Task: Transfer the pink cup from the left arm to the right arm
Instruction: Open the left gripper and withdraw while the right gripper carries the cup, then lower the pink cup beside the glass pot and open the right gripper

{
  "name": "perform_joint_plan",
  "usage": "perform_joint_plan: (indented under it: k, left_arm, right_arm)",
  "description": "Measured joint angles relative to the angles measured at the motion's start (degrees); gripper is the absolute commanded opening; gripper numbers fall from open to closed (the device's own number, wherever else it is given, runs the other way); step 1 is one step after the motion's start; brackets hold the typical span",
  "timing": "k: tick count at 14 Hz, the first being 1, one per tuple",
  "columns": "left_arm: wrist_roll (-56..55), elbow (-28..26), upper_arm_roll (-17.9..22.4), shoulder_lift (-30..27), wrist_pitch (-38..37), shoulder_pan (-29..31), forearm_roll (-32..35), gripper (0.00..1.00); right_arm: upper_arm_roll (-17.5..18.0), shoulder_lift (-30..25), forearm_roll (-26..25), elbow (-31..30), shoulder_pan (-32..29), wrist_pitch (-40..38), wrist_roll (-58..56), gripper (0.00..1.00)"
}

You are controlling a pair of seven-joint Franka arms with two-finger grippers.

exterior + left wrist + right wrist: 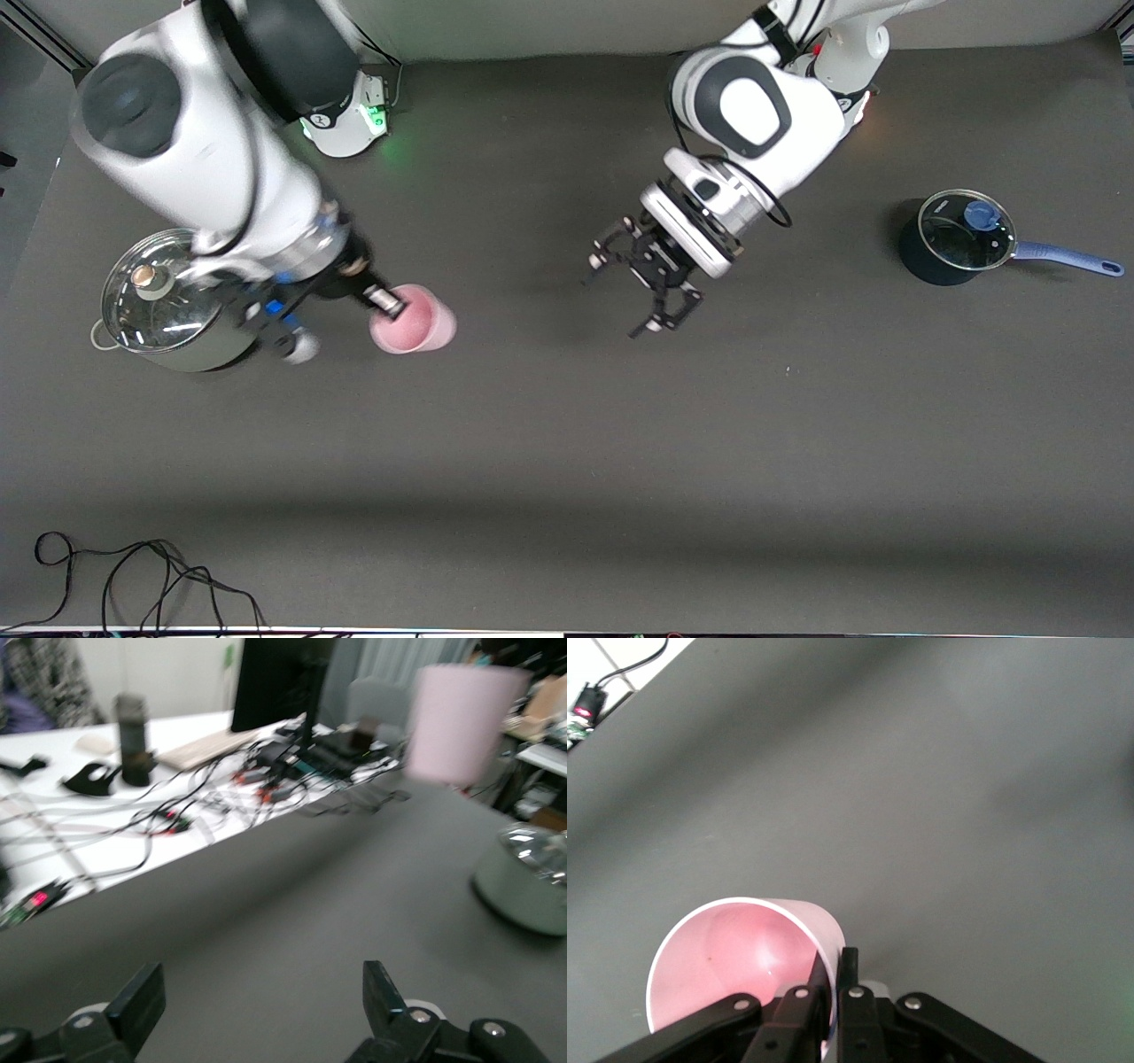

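One pink cup [414, 320] is the whole business here, held by the right pincer [387, 304] over the bench [567, 461] beside the lidded steel pot [164, 301] at the right arm's end. It looks light, thin-walled and smooth — probably stiff enough for a firm pinch but apt to slip or flex if squeezed hard, so the wall just under the rim seems the sensible place to take hold. The right wrist view shows the slim fingers [833, 992] drawn together on the cup's rim, one inside the mouth and one outside. The left pincer [645, 285] hangs over the middle of the bench, well apart from the cup, its claw-like jaws spread wide and holding nothing; the arm is drawing away. A blue saucepan [959, 236] with a glass lid sits toward the left arm's end.
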Motion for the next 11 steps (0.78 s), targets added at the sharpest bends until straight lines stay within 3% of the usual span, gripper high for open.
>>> perform_joint_plan:
  k: [5, 8, 11]
  left_arm:
    - [0.0, -2.7, 0.8, 4.1, 1.1, 6.5, 0.1, 1.0]
    - [0.0, -3.5, 0.7, 6.1, 0.9, 10.3, 0.6, 1.0]
    - [0.0, -3.4, 0.4, 8.0, -0.7, 13.3, 2.2, 1.0]
  right_arm:
    - [-0.3, -2.3, 0.1, -6.3, -11.7, -2.1, -22.6, 0.0]
    - [-3.8, -3.5, 0.1, -12.0, -13.2, -1.6, -31.8, 0.0]
    - [-6.9, -6.2, 0.1, -21.6, -13.2, 5.1, -38.0, 0.0]
